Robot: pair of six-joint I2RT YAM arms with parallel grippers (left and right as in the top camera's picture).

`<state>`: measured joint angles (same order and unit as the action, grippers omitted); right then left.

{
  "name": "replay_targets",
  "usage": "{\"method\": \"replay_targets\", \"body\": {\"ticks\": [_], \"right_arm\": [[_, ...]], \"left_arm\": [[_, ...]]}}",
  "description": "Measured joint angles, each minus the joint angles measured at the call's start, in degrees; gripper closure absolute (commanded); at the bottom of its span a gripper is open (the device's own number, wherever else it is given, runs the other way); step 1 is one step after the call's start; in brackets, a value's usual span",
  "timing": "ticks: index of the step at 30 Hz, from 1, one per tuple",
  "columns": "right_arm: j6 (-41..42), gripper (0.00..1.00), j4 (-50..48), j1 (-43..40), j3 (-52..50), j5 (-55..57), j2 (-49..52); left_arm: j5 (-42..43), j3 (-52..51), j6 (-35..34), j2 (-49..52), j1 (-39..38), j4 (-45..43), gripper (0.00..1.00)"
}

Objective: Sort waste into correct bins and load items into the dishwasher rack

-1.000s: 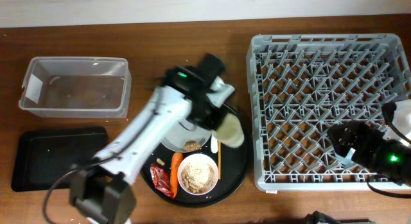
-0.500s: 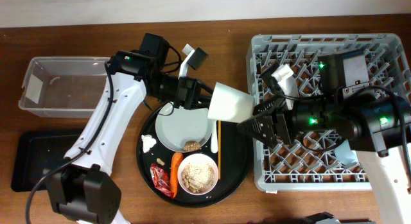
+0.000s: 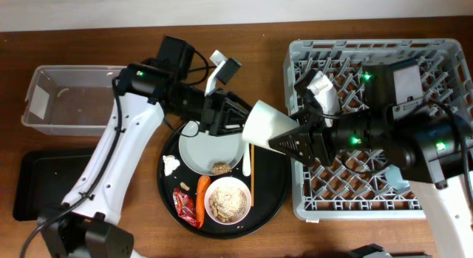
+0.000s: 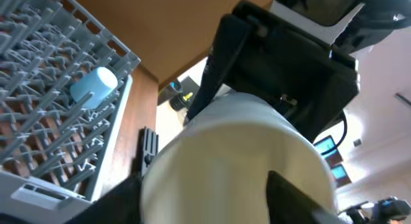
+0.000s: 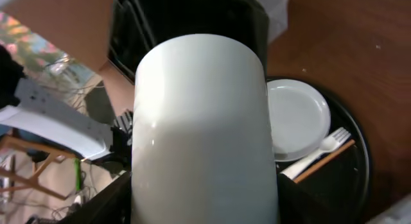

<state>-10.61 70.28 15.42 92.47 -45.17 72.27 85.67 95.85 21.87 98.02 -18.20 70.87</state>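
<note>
**White cup [image 3: 270,125] aloft between two arms**

Hidden or unclear first. In both wrist views, the cup itself, large in the frame. In the left wrist view, dark fingers [image 4: 298,198] set against either side of it: left gripper [image 3: 242,122] opening to let go of the cup, the right one holding it tilted in the air. In the right wrist view, dark fingers [image 5: 106,201] flanking the cup at the lower corners, pressed on it. From overhead, right gripper [image 3: 284,142] at the cup's lower right side, fingers standing out against the grey rack beneath. Small blue cup [image 4: 93,84] lying on its side among the pegs of the dishwasher rack [image 3: 369,45], mostly covered by the right arm from overhead. Rack's right edge cut off by the frame.

Edges and room next. White cup above the right rim of the round black tray [image 3: 275,199], just left of the rack's left wall. On that tray:
- grey-green plate [image 3: 207,151] with a few brown scraps
- white fork [image 3: 246,164] and chopsticks [image 3: 252,182] beside it
- white bowl [image 3: 229,180] of pale grain
- carrot [image 3: 202,190], red wrapper [image 3: 185,205] and tissue [image 3: 171,165] along the left side

Clear tub [image 3: 81,127] and shallow black tray [image 3: 44,188] at far left, well apart from both grippers. Bare wood between tub and round tray, crossed by the left arm
</note>
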Motion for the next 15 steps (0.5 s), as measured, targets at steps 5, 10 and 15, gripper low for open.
{"method": "replay_targets", "body": {"ticks": [5, 10, 15], "right_arm": [[19.56, 0.37, 10.58, -4.66, 0.07, 31.78, -7.61], [25.11, 0.37, 21.92, -32.81, 0.07, 42.95, -2.84], [23.61, 0.37, 23.87, -38.38, 0.31, 42.36, 14.03]], "left_arm": [[-1.22, 0.04, -1.27, -0.44, 8.98, -0.09, 0.31], [-25.11, 0.07, -8.57, -11.5, 10.14, 2.23, 0.34], [-39.6, 0.09, -13.0, -17.14, 10.08, 2.6, 0.34]]}}
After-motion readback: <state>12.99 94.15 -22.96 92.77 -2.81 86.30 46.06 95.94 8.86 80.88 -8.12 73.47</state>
